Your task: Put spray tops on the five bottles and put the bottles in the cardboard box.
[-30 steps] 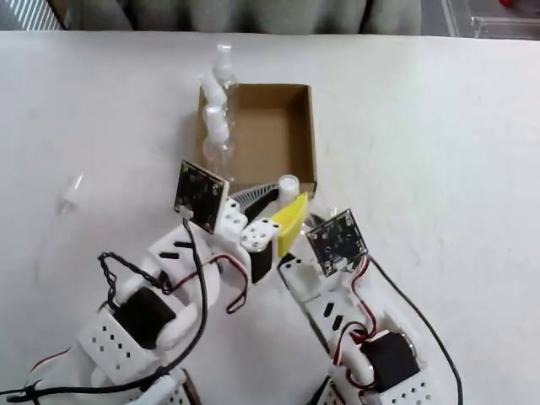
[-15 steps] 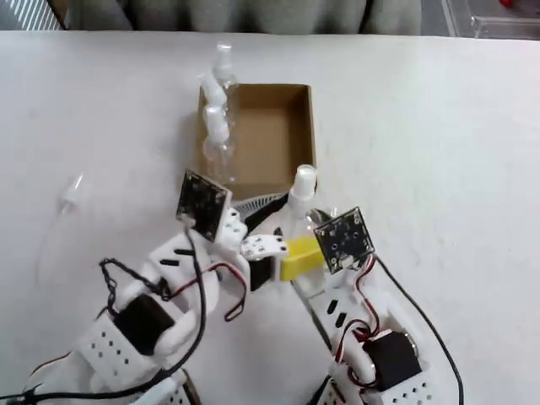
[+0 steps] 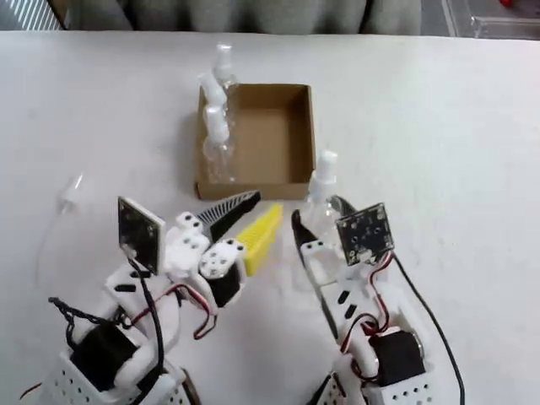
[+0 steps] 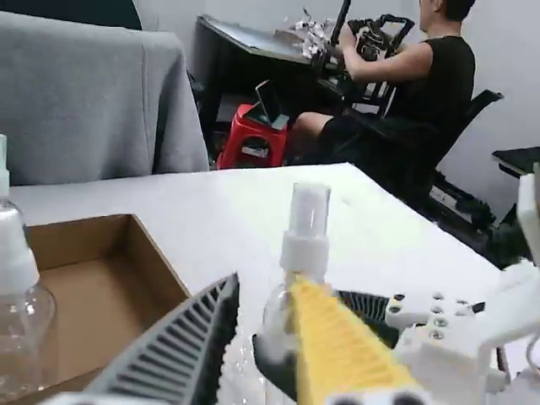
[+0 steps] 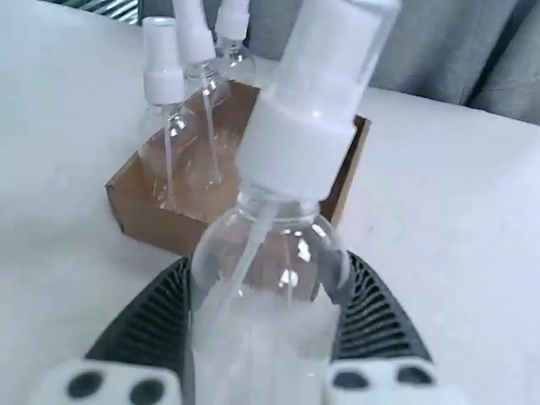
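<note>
My right gripper (image 3: 319, 216) is shut on a clear bottle (image 3: 321, 201) with a white spray top (image 5: 310, 110), held upright just off the cardboard box's (image 3: 295, 135) front right corner. The black fingers (image 5: 160, 316) clasp the bottle's body (image 5: 270, 304). My left gripper (image 3: 263, 205) is open to the left of the bottle, in front of the box, holding nothing. In its wrist view the striped grey finger (image 4: 181, 337) and yellow finger (image 4: 337, 346) frame the bottle (image 4: 302, 245) beyond. Three capped bottles (image 3: 218, 126) stand along the box's left wall (image 5: 173, 135).
A loose spray top with its tube (image 3: 71, 193) lies on the white table at the left. The box's right half is bare cardboard (image 4: 84, 295). A grey chair back (image 4: 93, 101) stands behind the table's far edge.
The left arm has let go of the bottle's top and drawn back to the lower left, its gripper open. The right gripper has carried the capped bottle a little to the right.
</note>
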You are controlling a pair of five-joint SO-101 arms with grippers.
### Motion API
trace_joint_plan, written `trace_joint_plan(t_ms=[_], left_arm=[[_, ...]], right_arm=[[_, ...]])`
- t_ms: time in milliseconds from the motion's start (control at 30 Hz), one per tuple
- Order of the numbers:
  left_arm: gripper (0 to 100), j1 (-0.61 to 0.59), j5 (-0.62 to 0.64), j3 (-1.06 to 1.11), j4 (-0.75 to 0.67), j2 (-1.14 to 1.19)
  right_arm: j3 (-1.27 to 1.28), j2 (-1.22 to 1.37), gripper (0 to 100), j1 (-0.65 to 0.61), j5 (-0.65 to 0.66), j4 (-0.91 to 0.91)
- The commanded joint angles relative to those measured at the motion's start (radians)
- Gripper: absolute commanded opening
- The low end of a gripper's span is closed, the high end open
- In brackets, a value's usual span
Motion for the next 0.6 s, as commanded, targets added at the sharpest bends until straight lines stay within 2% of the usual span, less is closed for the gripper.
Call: trace_joint_plan(t_ms=[0,167,300,433,500,567], left_arm=[[2,-0.004,-0.009,-0.055,0.009,0.076],[2,0.031,-0.046,-0.011,0.044,0.073],[2,0.125,-0.175,0.077,0.04,0.019],[2,0.205,-0.201,0.157,0.04,-0.042],[2,0.239,-0.201,0.204,0.006,-0.062],[2,0.272,-0.196,0.262,-0.078,-0.07]], right_arm=[[-0.009,0.001,1.6,0.051,-0.009,-0.09],[0.02,0.018,1.7,0.074,-0.12,-0.246],[0.029,0.134,1.8,0.073,-0.12,-0.38],[0.0,0.259,1.7,0.068,-0.129,-0.45],[-0.028,0.302,1.7,0.065,-0.133,-0.453],[-0.035,0.32,1.7,0.064,-0.207,-0.455]])
